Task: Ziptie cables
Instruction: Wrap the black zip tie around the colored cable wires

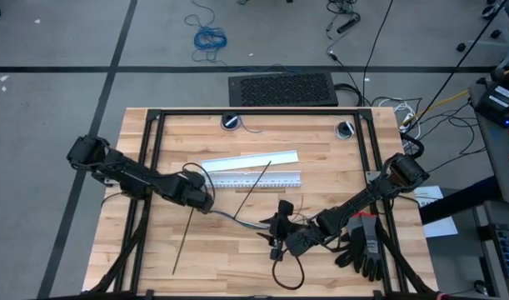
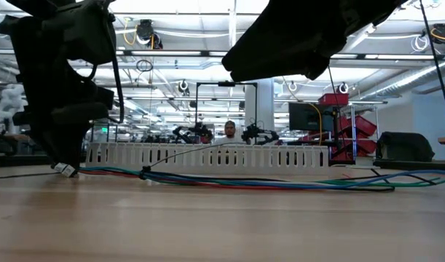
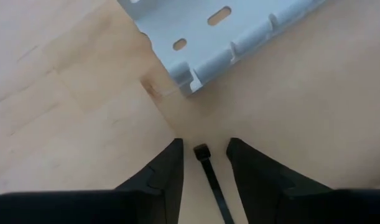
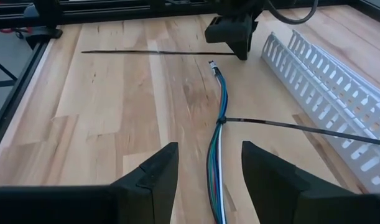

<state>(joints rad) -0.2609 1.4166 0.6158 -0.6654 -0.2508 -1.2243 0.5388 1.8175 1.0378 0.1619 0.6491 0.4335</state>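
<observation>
Left gripper (image 3: 202, 163) part-open astride ziptie (image 3: 209, 177) head, not gripping; right gripper (image 4: 209, 165) part-open well above cables (image 4: 218, 149).

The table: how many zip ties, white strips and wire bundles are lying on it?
Zip ties: 2
White strips: 2
Wire bundles: 1
Total: 5
</observation>
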